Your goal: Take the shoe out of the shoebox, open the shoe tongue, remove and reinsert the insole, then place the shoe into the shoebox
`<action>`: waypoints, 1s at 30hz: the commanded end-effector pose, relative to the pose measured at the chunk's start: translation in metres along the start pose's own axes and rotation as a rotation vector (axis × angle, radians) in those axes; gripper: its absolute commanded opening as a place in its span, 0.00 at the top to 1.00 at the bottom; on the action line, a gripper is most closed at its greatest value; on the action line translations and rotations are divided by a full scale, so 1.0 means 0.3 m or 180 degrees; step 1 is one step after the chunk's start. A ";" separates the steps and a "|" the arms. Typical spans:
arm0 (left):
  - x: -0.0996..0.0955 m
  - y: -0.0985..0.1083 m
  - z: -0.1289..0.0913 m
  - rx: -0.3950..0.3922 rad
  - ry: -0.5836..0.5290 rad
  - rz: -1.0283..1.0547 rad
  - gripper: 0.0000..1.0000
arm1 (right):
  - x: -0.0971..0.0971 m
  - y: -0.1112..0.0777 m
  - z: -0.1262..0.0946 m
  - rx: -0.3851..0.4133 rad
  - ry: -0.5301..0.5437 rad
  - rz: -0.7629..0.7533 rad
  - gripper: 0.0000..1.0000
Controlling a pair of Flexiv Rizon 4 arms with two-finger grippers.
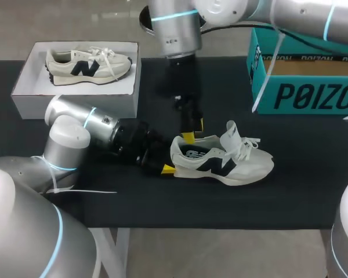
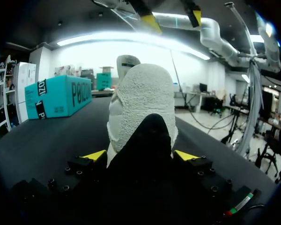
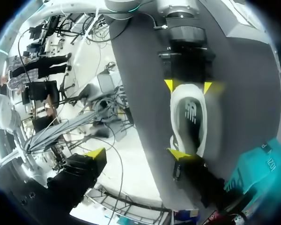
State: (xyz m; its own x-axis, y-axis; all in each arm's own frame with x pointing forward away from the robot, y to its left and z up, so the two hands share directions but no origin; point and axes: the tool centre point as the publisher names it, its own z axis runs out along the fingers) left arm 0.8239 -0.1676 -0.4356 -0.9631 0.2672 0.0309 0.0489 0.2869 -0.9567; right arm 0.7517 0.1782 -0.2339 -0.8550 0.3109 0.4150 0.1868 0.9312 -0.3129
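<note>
Shoe [image 1: 223,162] lies on black table [image 1: 290,191], heel clamped in left jaws, right jaws spread wide just above.

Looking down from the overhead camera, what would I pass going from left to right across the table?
White open cardboard box holding a cream sneaker → left arm's yellow-tipped tool → second cream sneaker, lying on the black table → teal cardboard box.

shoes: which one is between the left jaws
The shoe lying loose on the black table, its heel clamped by the left gripper. The other shoe sits in the white box, untouched.
</note>
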 end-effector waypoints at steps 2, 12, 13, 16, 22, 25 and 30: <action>0.002 0.007 0.004 -0.0005 -0.0003 0.0000 1.00 | -0.024 0.019 0.010 0.0433 0.0043 0.0056 1.00; 0.002 0.007 0.004 -0.0005 -0.0003 0.0000 1.00 | -0.044 0.013 0.060 0.0165 -0.0158 0.0103 1.00; 0.002 0.007 0.004 -0.0005 -0.0003 0.0000 1.00 | -0.042 0.013 0.060 0.0157 -0.0202 0.0102 1.00; 0.002 0.007 0.004 -0.0005 -0.0003 0.0000 1.00 | -0.037 0.005 0.060 0.0001 -0.0388 0.0091 1.00; 0.002 0.007 0.004 -0.0005 -0.0003 0.0000 1.00 | -0.050 -0.018 0.079 -0.0159 -0.0661 0.0014 1.00; 0.002 0.007 0.004 -0.0005 -0.0003 0.0000 1.00 | -0.073 -0.041 0.112 -0.0376 -0.0703 -0.0005 1.00; 0.002 0.007 0.004 -0.0005 -0.0003 0.0000 1.00 | -0.099 -0.050 0.162 -0.0703 -0.0834 -0.0048 1.00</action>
State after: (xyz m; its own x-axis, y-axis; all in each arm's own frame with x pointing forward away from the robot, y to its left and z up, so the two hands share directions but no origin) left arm 0.8239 -0.1675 -0.4356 -0.9631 0.2673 0.0309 0.0489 0.2869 -0.9567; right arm 0.7593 0.1566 -0.2757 -0.9439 0.2666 0.1947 0.2060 0.9364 -0.2840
